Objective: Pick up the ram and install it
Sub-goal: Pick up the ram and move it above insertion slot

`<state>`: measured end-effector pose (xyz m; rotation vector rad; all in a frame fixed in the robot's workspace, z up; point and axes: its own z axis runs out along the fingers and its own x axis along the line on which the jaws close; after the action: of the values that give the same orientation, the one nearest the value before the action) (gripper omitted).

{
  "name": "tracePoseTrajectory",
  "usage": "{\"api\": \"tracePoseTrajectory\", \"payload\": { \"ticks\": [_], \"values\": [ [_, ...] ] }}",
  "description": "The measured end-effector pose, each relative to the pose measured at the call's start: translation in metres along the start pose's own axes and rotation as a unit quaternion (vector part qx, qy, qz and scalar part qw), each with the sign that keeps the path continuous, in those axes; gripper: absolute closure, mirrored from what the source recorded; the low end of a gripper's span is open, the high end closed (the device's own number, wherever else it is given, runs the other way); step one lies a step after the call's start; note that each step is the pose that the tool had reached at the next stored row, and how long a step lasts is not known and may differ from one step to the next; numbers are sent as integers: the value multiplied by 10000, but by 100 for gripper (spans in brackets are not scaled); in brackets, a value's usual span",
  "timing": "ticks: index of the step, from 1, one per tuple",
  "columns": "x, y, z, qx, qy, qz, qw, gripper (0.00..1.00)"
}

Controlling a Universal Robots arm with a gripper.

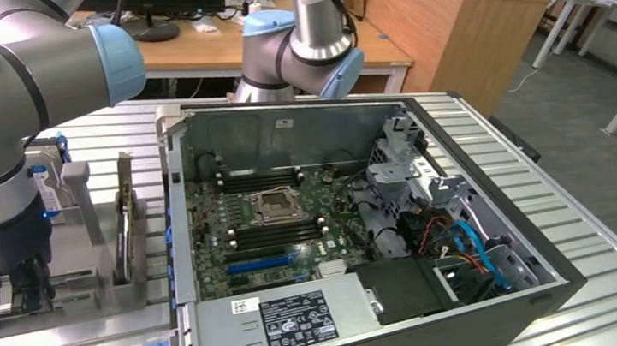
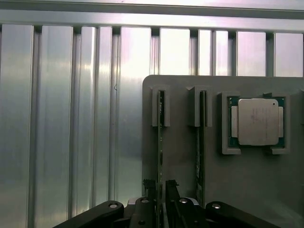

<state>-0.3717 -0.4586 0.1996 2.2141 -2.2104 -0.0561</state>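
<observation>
Ram (image 2: 160, 142) stands on edge in the slot nearest one side edge of the grey holder (image 2: 180, 156), a second stick (image 2: 202, 142) between it and the processor chip (image 2: 258, 121). The gripper (image 2: 160, 187) is partly open, with a finger (image 2: 150, 190) on each side of the ram; I cannot tell whether they are pressing it.
</observation>
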Motion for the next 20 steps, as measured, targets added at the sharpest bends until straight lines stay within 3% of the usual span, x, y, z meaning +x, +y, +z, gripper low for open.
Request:
{"api": "tracePoseTrajectory", "payload": {
  "ticks": [10, 13, 14, 20],
  "values": [
    [6, -1, -1, 0, -1, -1, 10000, 77],
    [6, -1, 0, 0, -1, -1, 10000, 79],
    [6, -1, 0, 0, -1, -1, 10000, 86],
    [6, -1, 0, 0, -1, -1, 10000, 87]
  ]
}}
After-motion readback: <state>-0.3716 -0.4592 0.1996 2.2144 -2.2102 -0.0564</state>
